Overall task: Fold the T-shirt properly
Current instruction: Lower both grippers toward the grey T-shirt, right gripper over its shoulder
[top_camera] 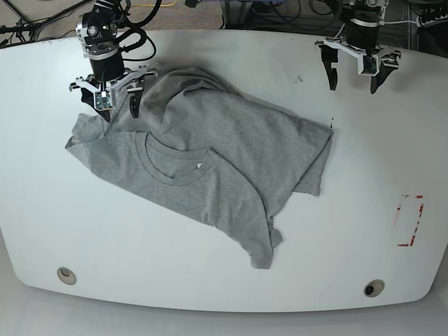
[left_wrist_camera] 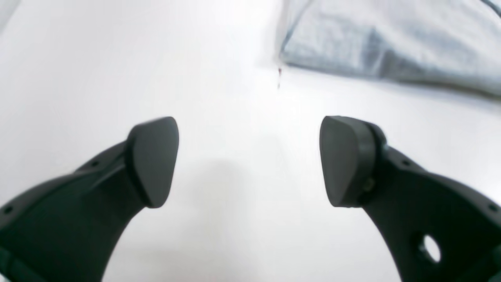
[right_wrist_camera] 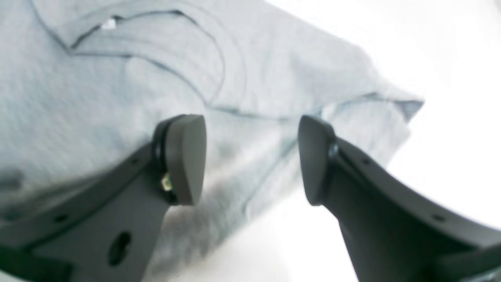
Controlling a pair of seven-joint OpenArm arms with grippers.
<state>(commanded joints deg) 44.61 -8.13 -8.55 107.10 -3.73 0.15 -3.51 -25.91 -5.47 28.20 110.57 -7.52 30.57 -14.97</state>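
The heather-grey T-shirt (top_camera: 224, 161) lies rumpled on the white table (top_camera: 350, 231), plain side up, with its ribbed collar (top_camera: 171, 164) and small white tag (top_camera: 199, 166) showing. One side is folded over the body. My right gripper (top_camera: 117, 108) hangs open at the shirt's far left edge. In the right wrist view its fingers (right_wrist_camera: 250, 156) straddle a sleeve fold, with the T-shirt (right_wrist_camera: 98, 98) and tag (right_wrist_camera: 108, 24) beyond. My left gripper (top_camera: 352, 82) is open over bare table at the far right. In the left wrist view the left gripper (left_wrist_camera: 248, 160) is empty, and a T-shirt corner (left_wrist_camera: 391, 43) lies ahead of it.
A red rectangular mark (top_camera: 411, 220) sits near the table's right edge. Two round holes (top_camera: 66, 275) (top_camera: 373, 288) are at the front corners. Cables (top_camera: 147, 10) run along the back edge behind the arms.
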